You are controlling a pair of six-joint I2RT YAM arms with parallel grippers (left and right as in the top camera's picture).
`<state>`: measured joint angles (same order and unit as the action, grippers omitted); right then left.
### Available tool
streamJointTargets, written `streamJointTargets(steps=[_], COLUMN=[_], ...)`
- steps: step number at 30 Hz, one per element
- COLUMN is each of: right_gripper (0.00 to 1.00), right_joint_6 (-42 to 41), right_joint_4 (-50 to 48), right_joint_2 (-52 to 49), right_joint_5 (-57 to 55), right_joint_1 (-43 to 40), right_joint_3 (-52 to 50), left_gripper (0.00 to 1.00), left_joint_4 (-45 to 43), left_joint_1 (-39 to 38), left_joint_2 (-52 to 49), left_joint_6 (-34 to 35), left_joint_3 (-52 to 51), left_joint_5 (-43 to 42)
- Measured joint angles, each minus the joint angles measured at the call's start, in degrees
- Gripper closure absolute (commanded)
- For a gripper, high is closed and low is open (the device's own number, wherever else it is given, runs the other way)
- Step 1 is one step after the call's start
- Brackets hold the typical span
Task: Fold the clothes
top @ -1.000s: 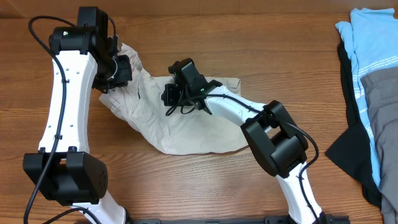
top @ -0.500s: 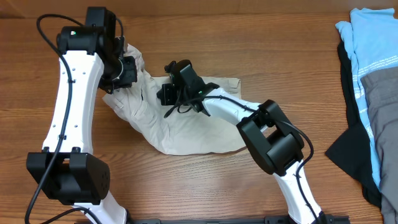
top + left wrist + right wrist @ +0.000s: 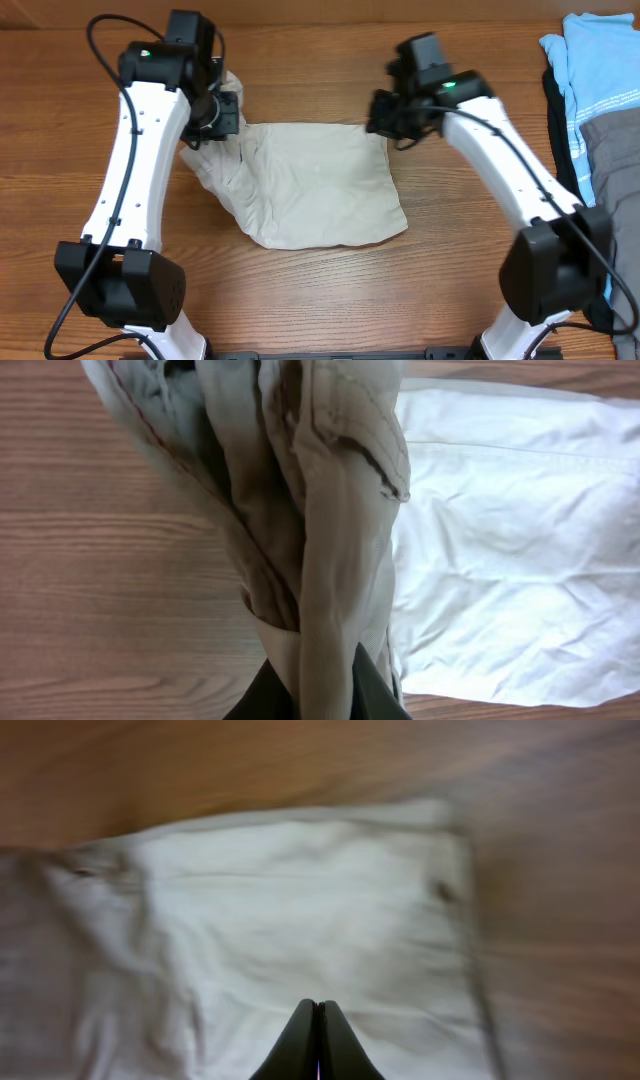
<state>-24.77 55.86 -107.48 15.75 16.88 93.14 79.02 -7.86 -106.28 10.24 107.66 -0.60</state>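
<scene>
**Bunched grip, one side loose**

The shorts (image 3: 320, 190) lie mostly flat in the middle of the table (image 3: 300, 310). Their left end is gathered up in the left gripper (image 3: 213, 112), which is clamped on a thick wad of fabric. The right gripper (image 3: 385, 115) hangs by the upper right corner, fingers pressed together on nothing. With that side unpinned, a pull from the left would likely drag the whole garment rather than fold it. The wad could also slip or land lumpy.
</scene>
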Motion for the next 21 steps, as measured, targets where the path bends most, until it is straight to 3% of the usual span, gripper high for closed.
streamJointTargets(steps=[6,21], right_gripper=[0.96,0.96], right_joint_6=[0.92,3.43], right_joint_4=[11.61,17.05], right_joint_2=[-0.46,-0.46], right_joint_5=[-5.66,-10.19], right_joint_1=[-6.23,-10.05], right_joint_3=[-0.20,-1.60], left_gripper=[0.96,0.96], left_joint_4=[-1.01,-6.36], left_joint_1=[-4.74,-16.52], left_joint_2=[0.00,0.00], left_joint_6=[0.52,6.80], left_joint_3=[0.00,0.00], left_joint_5=[0.98,1.73])
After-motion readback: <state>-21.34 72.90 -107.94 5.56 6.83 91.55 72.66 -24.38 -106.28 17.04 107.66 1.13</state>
